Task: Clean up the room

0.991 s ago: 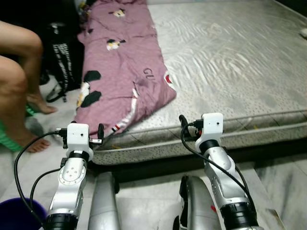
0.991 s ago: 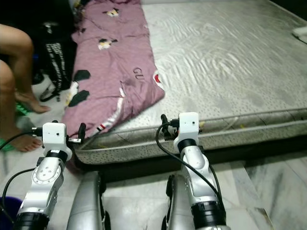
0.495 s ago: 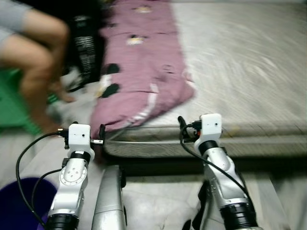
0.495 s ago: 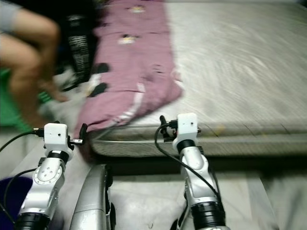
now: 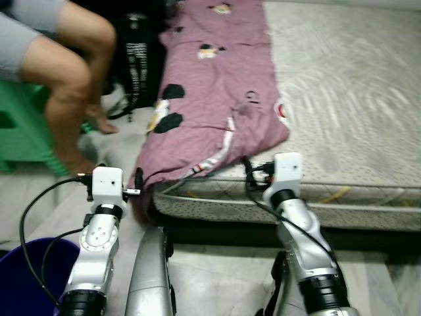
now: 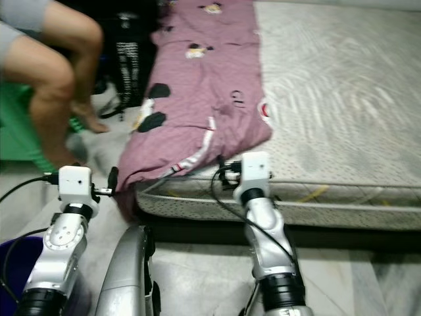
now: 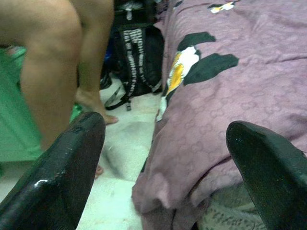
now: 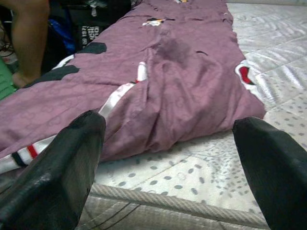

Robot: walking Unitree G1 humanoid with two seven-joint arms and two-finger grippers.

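1. two grippers hover at lower frame: left gripper (image 7: 163,158) and right gripper (image 8: 168,153), jaws spread wide, gripping nothing.
2. purple blanket (image 5: 217,85) lies along the mattress (image 5: 355,99) edge, upper centre, one corner drooping floorward.
3. head views add a blue bucket (image 5: 26,276) lower left; left wrist view shows a person's legs (image 7: 57,62) beside a black bag (image 7: 136,57).

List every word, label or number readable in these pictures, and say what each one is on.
"GU": dark letters on the purple patterned blanket lying on the grey mattress; blurred here, so the reading is uncertain.
White vertical lettering on the black bag beside the bed: too blurred to read.
White print on that bag in the left wrist view: also unreadable.
No other text can be made out.
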